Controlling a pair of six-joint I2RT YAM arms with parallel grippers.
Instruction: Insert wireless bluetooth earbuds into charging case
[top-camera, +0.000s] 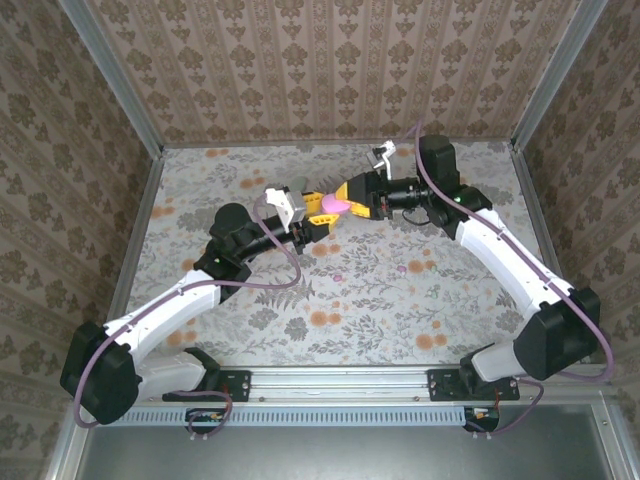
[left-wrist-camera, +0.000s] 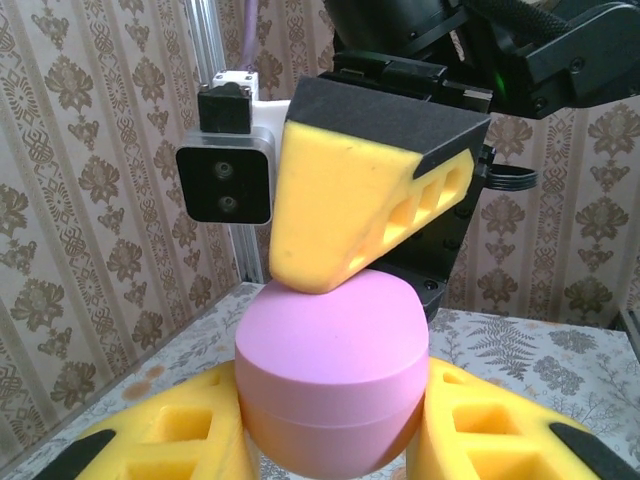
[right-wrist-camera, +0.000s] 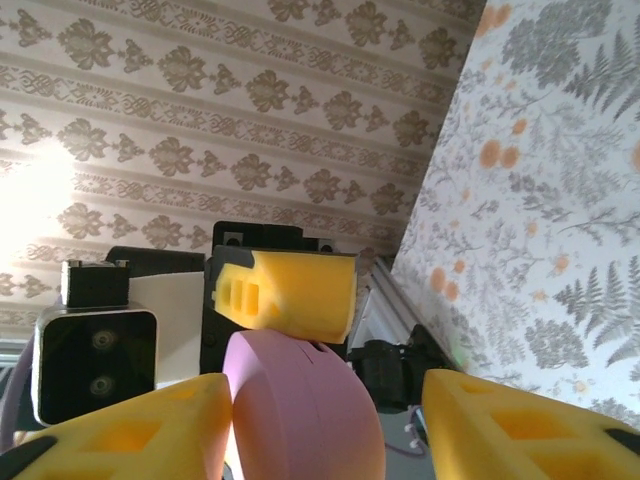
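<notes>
Earbuds (top-camera: 338, 277) lie loose on the flowered tabletop (top-camera: 200, 300), one tiny pink-purple bud near the middle and a second (top-camera: 403, 268) off to its right, well apart. Both are too small to tell which way they point. Beyond them the pink charging case (top-camera: 338, 204) is lifted clear of the tabletop, between the two arms where they meet. The left gripper (left-wrist-camera: 335, 440) has it clamped: in the left wrist view the case sits squeezed between the two yellow fingers (left-wrist-camera: 170, 440), its seam running level across and its flat round face turned up toward the right arm. One yellow finger of the right gripper (right-wrist-camera: 330, 420) rests at the far upper edge of that face. In the right wrist view the case shows edge-on as a narrow rounded disc, its long axis running up from the bottom of the picture. Here it leans against the left-hand yellow finger (right-wrist-camera: 130, 430), while a plain gap separates it from the other finger, so these fingers stand apart around the case, not pinched shut on it. A finger of the left gripper caps the case's far end in this view. The case appears closed, and no bud is seen in it.
</notes>
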